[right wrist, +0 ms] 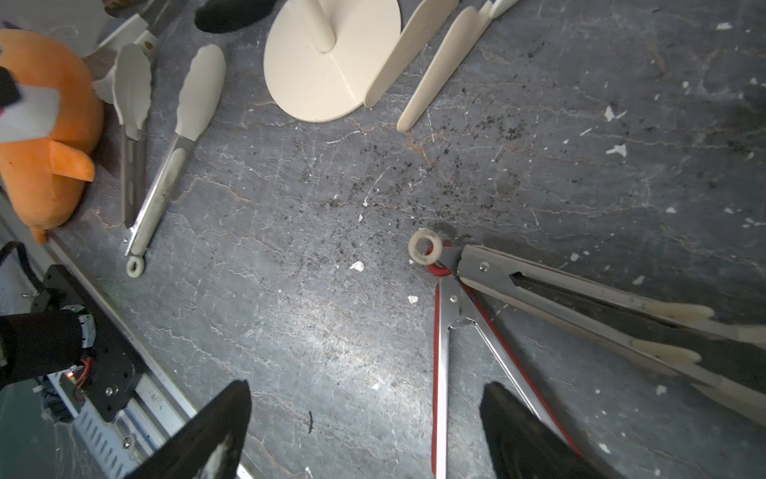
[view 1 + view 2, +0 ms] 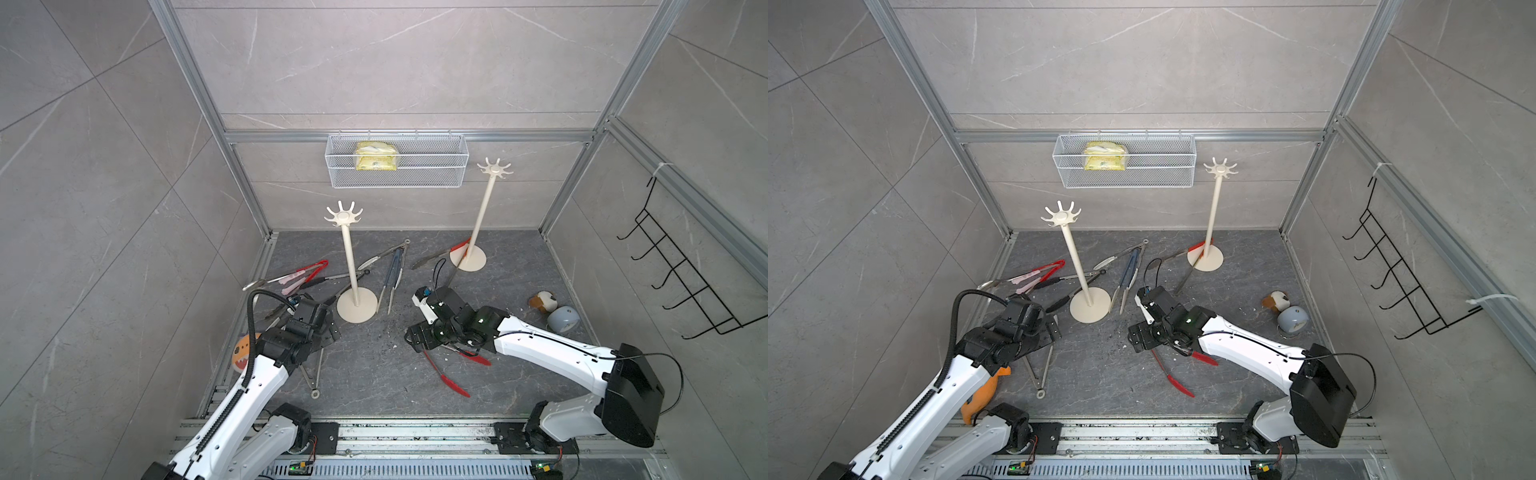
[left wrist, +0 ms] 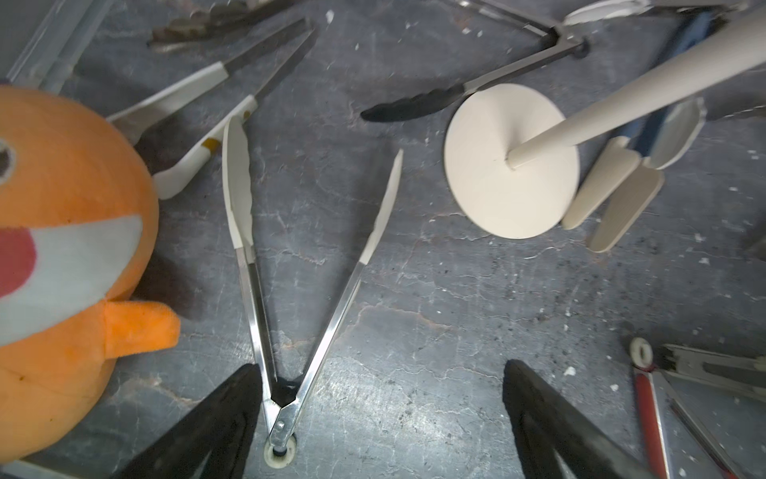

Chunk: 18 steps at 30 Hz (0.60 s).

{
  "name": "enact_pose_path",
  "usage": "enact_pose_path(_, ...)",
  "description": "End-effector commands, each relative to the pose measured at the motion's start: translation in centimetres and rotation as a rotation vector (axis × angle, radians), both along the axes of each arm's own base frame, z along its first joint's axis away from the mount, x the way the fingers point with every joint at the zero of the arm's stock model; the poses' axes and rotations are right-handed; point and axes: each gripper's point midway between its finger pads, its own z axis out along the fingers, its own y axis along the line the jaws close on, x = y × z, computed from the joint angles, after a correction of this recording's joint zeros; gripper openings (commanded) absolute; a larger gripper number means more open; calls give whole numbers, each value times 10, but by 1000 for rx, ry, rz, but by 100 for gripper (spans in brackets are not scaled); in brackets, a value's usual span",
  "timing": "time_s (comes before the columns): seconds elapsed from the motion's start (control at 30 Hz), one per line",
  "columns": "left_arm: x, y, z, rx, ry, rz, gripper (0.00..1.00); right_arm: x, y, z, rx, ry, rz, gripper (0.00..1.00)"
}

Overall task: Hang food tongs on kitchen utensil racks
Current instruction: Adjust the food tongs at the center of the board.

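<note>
Tongs point(image 3: 255, 298) lie between orange plush point(image 3: 62, 207) and rack base point(image 3: 497, 186).

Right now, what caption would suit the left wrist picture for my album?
Open left gripper over cream-tipped tongs lying spread on the floor, an orange plush and rack base nearby.

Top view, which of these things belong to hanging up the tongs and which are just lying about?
For the job: food tongs scattered on the floor; near cream rack; far cream rack.
Just lying about: orange plush; brown-and-white plush; grey dome; wire basket holding a yellow packet.
</note>
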Motion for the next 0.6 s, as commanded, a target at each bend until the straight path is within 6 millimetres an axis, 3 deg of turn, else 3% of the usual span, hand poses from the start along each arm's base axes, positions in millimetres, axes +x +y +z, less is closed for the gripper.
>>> enact_pose_path(0.0, -5, 11, -18, 19, 87, 100, 93, -1, 2, 23, 75, -67, 27, 91)
enact_pose_path(0.33, 8, 11, -65, -16, 274, 125, 90, -18, 1, 86, 250, -190, 97, 95)
enact_pose_path(0.57, 16, 1, -86, -38, 336, 92, 84, -27, -8, 101, 254, -204, 118, 98)
